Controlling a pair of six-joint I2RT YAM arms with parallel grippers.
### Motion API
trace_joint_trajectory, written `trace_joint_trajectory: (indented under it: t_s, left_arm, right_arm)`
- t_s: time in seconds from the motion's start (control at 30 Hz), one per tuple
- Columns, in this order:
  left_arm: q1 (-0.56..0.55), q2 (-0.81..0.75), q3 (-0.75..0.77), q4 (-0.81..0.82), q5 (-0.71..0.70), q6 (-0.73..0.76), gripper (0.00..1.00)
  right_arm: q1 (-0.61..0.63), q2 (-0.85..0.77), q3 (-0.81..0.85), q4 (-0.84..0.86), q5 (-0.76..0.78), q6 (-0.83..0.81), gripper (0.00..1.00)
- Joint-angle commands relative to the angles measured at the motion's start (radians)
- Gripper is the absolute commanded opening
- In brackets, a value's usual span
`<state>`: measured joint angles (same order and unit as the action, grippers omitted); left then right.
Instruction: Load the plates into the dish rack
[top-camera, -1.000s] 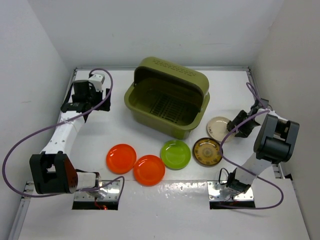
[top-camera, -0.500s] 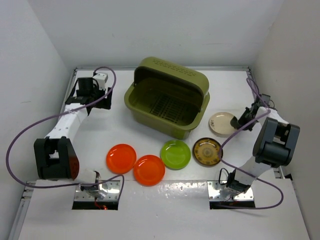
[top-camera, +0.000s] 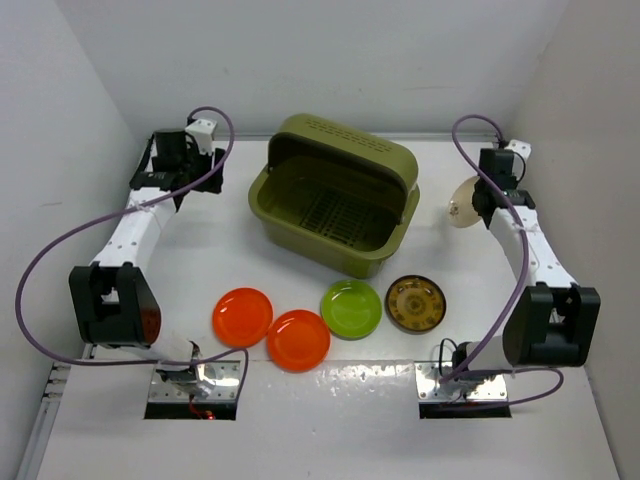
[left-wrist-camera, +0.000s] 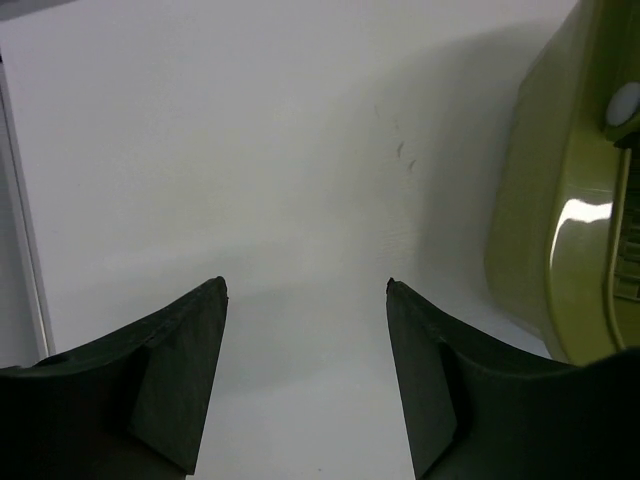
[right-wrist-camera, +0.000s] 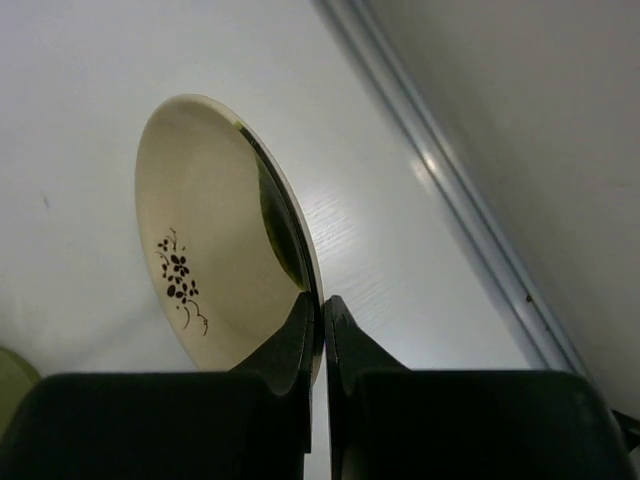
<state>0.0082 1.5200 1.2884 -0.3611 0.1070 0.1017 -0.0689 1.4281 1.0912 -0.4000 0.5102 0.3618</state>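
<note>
Altogether five plates (top-camera: 351, 308), one dish rack (top-camera: 342, 150)

Light was bright, even and diffuse from above, with soft shadows. Left wrist: glare patch on rack (left-wrist-camera: 583, 213) at 3 o'clock; left fingers (left-wrist-camera: 150, 390) dark and soft at 6. Right wrist: plate (right-wrist-camera: 210, 250) sharp and glossy; right fingers (right-wrist-camera: 180, 420) underexposed at 6.

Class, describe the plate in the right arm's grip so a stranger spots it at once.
Find the central olive dish rack. Right of it, the right tool pinches a plate by its rim. It alone is cream with a dark flower sprig; the other plates lie flat.
</note>
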Motion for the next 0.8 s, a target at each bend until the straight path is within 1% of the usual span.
trace_joint_trajectory:
  t_s: [0.0, 0.07, 0.1, 0.17, 0.2, 0.23, 0.27, 0.3, 0.33, 0.4, 0.43, 0.47, 0.5, 0.57, 0.6, 0.63, 0.67, 0.7, 0.73, 0.77]
  left_arm:
    - [-0.011, -0.086, 0.055, -0.035, -0.013, 0.027, 0.69]
    - [-0.011, -0.119, 0.064, -0.067, -0.044, 0.027, 0.70]
    - [-0.011, -0.129, 0.065, -0.079, -0.044, 0.027, 0.70]
    - [-0.011, -0.145, 0.084, -0.110, -0.044, 0.038, 0.70]
    - [-0.011, -0.162, 0.084, -0.110, -0.044, 0.050, 0.70]
    - [-0.011, -0.162, 0.084, -0.110, -0.044, 0.050, 0.70]
    - [-0.011, -0.176, 0.084, -0.110, -0.044, 0.059, 0.70]
    - [-0.011, -0.176, 0.074, -0.098, -0.033, 0.059, 0.70]
    - [-0.011, -0.176, 0.065, -0.084, -0.021, 0.069, 0.71]
    - [-0.011, -0.156, 0.045, -0.024, -0.010, 0.059, 0.71]
    - [-0.011, -0.126, 0.045, -0.010, -0.010, 0.046, 0.70]
    - [-0.011, -0.106, 0.054, -0.010, -0.010, 0.012, 0.67]
    - [-0.011, -0.089, 0.084, -0.010, 0.012, 0.012, 0.67]
    - [-0.001, -0.064, 0.094, -0.010, 0.039, 0.003, 0.65]
    - [-0.001, -0.064, 0.094, 0.014, 0.039, 0.003, 0.65]
    - [0.010, -0.055, 0.077, 0.023, 0.027, 0.003, 0.65]
    - [0.019, -0.055, 0.068, 0.033, 0.026, -0.011, 0.65]
    - [0.019, -0.055, 0.058, 0.033, 0.026, -0.020, 0.65]
    - [0.029, -0.046, 0.046, 0.033, 0.026, -0.033, 0.65]
    - [0.029, -0.046, 0.046, 0.033, 0.026, -0.033, 0.65]
  right_arm:
    - [-0.003, -0.066, 0.045, 0.128, 0.122, -0.072, 0.00]
    - [0.012, -0.078, 0.049, 0.167, 0.157, -0.109, 0.00]
    - [0.015, -0.099, 0.052, 0.194, 0.175, -0.148, 0.00]
    - [0.041, -0.121, 0.077, 0.237, 0.200, -0.175, 0.00]
    - [0.049, -0.132, 0.081, 0.256, 0.192, -0.238, 0.00]
    - [0.061, -0.156, 0.085, 0.329, 0.174, -0.268, 0.00]
    - [0.102, -0.178, 0.093, 0.358, 0.169, -0.297, 0.00]
    - [0.124, -0.185, 0.095, 0.387, 0.148, -0.392, 0.00]
    - [0.150, -0.213, 0.098, 0.477, 0.137, -0.421, 0.00]
    - [0.187, -0.224, 0.124, 0.539, 0.070, -0.513, 0.00]
    - [0.202, -0.238, 0.159, 0.556, 0.047, -0.568, 0.00]
    - [0.255, -0.239, 0.183, 0.555, 0.027, -0.614, 0.00]
    - [0.277, -0.238, 0.235, 0.544, -0.071, -0.633, 0.00]
    - [0.337, -0.226, 0.315, 0.505, -0.142, -0.646, 0.00]
    - [0.378, -0.207, 0.394, 0.494, -0.254, -0.646, 0.00]
    - [0.421, -0.190, 0.421, 0.481, -0.292, -0.647, 0.00]
    - [0.444, -0.138, 0.447, 0.442, -0.353, -0.653, 0.00]
    - [0.492, -0.120, 0.493, 0.425, -0.378, -0.653, 0.00]
    - [0.538, -0.101, 0.533, 0.406, -0.444, -0.659, 0.00]
    - [0.561, -0.086, 0.545, 0.362, -0.472, -0.678, 0.00]
